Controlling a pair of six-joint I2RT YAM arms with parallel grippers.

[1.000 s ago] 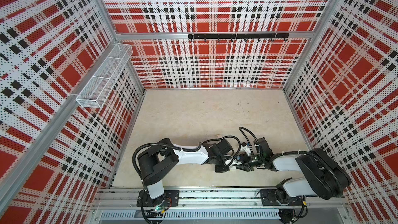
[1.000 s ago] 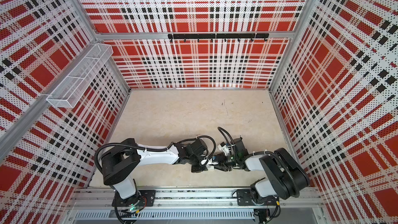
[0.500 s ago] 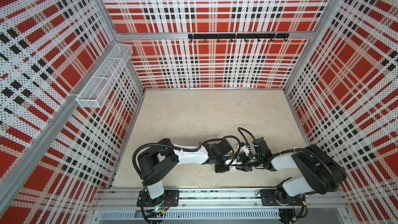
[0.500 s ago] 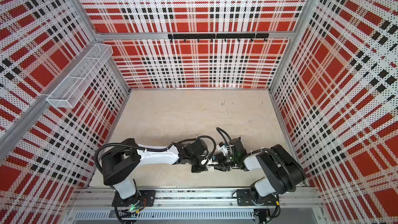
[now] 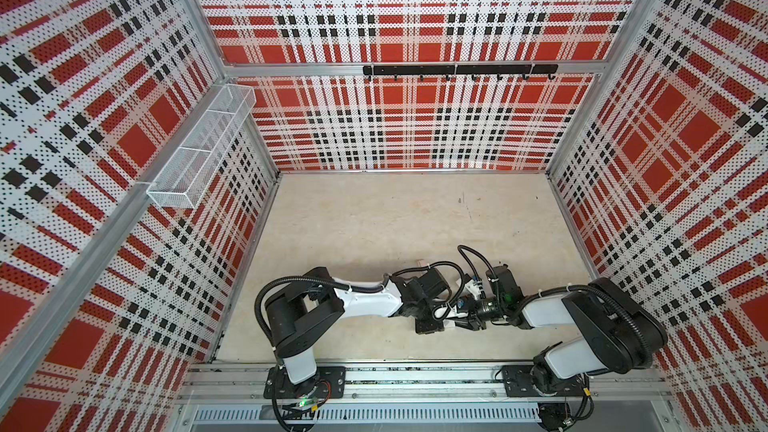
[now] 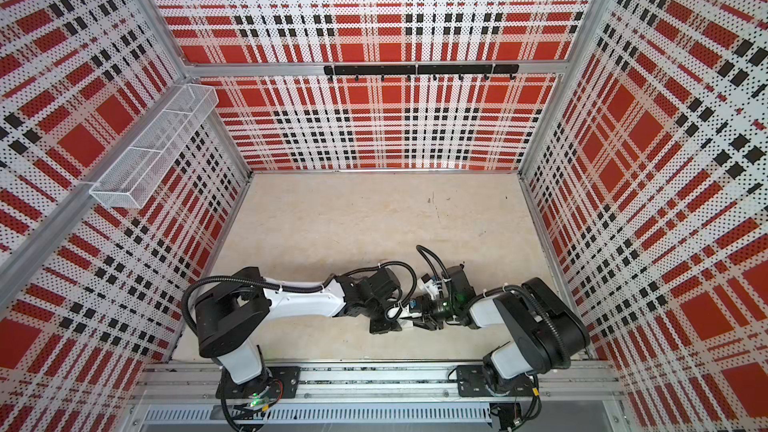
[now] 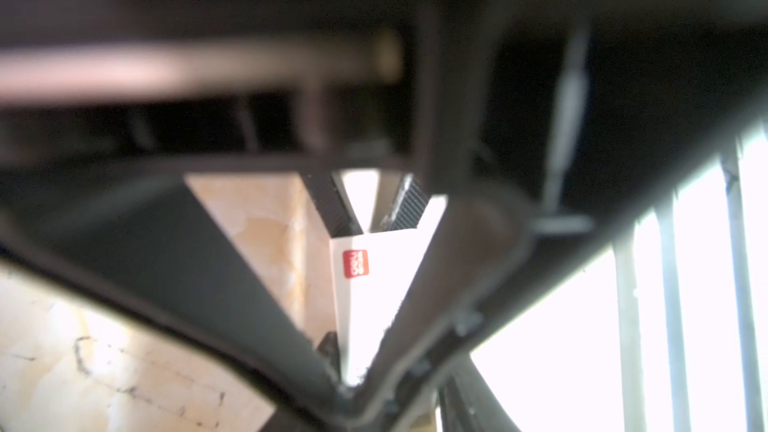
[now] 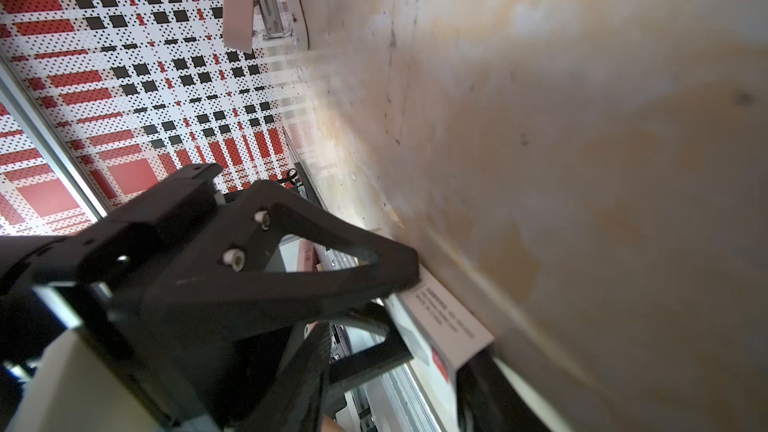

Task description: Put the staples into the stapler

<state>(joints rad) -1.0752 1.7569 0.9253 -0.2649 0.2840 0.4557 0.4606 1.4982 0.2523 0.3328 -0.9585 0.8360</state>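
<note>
Meeting at the front centre of the bench (image 5: 374, 222), both grippers remain where they were a second ago. The left gripper (image 8: 405, 313) has narrow jaws holding the staple box (image 7: 374, 297). The right gripper (image 7: 368, 205) has jaws apart at the box's far end; whether they grip it cannot be told. The stapler (image 8: 239, 6) lies farther back.

The staples are hiding inside their box (image 7: 376, 305), a slim white carton showing a small red label on one side. In the right wrist view the box (image 8: 446, 320) is showing grey print on another face and is running close along the counter (image 8: 582, 160); whether it is touching cannot be told. The stapler (image 8: 239, 2), pale pink, is lying well apart from it, its pink top gaping away from the metal channel. In a top view only its pale end (image 5: 422, 262) is peeking out.
</note>
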